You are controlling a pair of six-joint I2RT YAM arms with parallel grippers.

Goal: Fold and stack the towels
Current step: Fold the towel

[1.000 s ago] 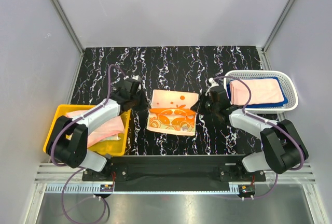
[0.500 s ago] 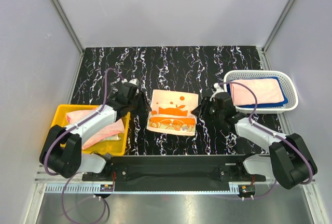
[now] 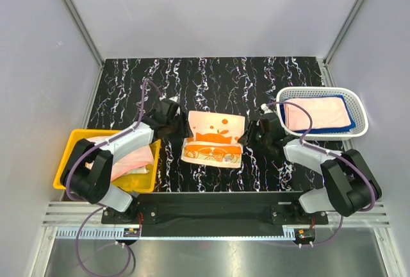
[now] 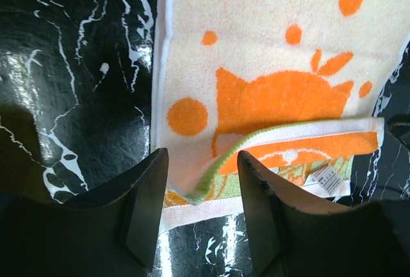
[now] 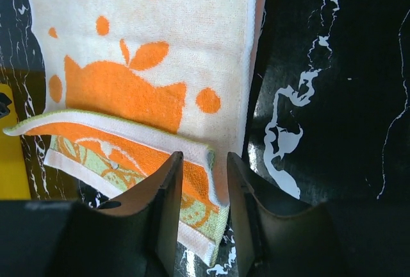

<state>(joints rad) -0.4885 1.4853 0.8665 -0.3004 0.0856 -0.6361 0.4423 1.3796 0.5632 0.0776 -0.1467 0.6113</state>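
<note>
Left gripper [image 4: 202,161] and right gripper [image 5: 202,161] are each held apart astride the raised near flap of the printed towel [image 3: 213,137], which is laid between them on the table [image 3: 256,78] and judged only partly folded. Folded towels [image 3: 314,111] are seen stacked in the mesh basket [image 3: 359,107]. Rumpled pink towels [image 3: 128,160] lie in the yellow bin [image 3: 70,141], and their number cannot be made out.

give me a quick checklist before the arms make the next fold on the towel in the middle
1. left fingers open, straddling the patterned towel's left edge: ok
2. right fingers gripping its right edge: not yet
3. folded flap lined up with the layer below: ok
4. towel apart from the yellow bin and the white basket: ok
5. pink towel lying flat in the basket: ok
</note>
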